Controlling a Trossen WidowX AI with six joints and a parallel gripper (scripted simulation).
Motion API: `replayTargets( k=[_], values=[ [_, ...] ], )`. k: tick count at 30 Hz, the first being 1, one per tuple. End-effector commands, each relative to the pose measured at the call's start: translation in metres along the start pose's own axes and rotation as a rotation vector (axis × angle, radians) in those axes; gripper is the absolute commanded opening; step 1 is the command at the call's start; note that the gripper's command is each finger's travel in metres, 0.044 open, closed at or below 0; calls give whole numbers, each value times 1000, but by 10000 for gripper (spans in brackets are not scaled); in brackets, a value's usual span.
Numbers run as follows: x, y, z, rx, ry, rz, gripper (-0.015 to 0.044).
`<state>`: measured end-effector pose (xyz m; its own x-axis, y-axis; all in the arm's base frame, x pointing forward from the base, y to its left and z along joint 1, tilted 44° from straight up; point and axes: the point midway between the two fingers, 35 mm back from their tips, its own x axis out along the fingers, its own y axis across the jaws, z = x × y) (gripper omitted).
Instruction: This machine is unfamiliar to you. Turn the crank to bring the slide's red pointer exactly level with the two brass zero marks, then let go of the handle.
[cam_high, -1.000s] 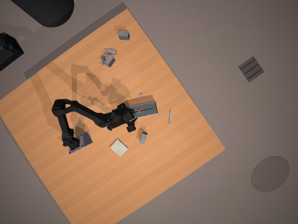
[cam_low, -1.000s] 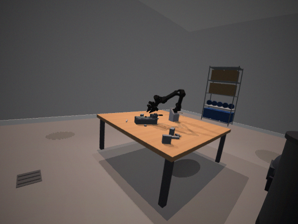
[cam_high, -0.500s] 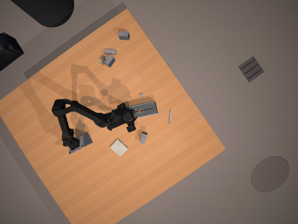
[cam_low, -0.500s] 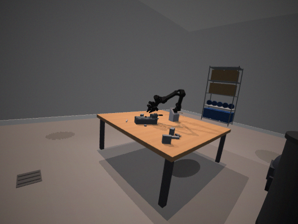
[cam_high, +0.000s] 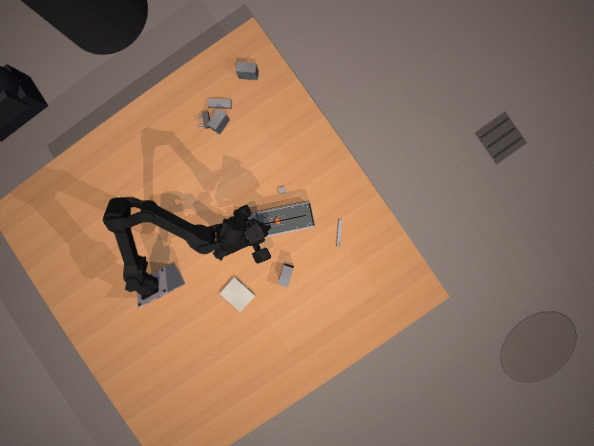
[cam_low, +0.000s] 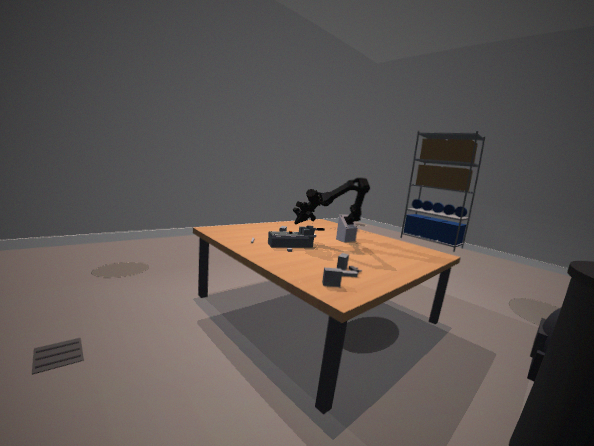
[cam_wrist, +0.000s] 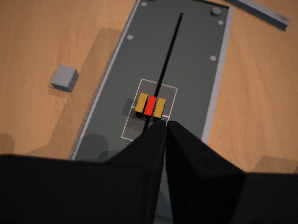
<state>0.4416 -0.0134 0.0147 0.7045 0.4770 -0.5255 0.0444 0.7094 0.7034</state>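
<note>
The machine, a long dark grey box (cam_high: 300, 218) (cam_low: 291, 241) (cam_wrist: 195, 65), has a black slot along its top. The red pointer (cam_wrist: 150, 105) stands between the two brass zero marks, one on its left (cam_wrist: 142, 102) and one on its right (cam_wrist: 159, 108); it looks level with them in the wrist view. My gripper (cam_wrist: 165, 129) (cam_low: 298, 221) is shut and empty, above the near part of the machine. The crank and handle are hidden in the wrist view and under the arm from above; a dark stub (cam_low: 320, 229) beside the machine may be the handle.
A small grey cube (cam_high: 282, 190) (cam_wrist: 64, 78) lies beside the machine. A thin bar (cam_high: 339, 233) (cam_wrist: 260, 12) lies beyond its far end. A grey block (cam_high: 285, 276) and a cream pad (cam_high: 237, 294) lie on the other side. Several grey blocks stand farther off.
</note>
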Motion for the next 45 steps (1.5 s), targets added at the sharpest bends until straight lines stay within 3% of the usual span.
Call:
replayTargets(
  k=[1,10,27,28,45],
  values=[
    [0,0,0,0,0,0,0],
    [0,0,0,0,0,0,0],
    [0,0,0,0,0,0,440],
    [0,0,0,0,0,0,440],
    [0,0,0,0,0,0,0]
  ],
)
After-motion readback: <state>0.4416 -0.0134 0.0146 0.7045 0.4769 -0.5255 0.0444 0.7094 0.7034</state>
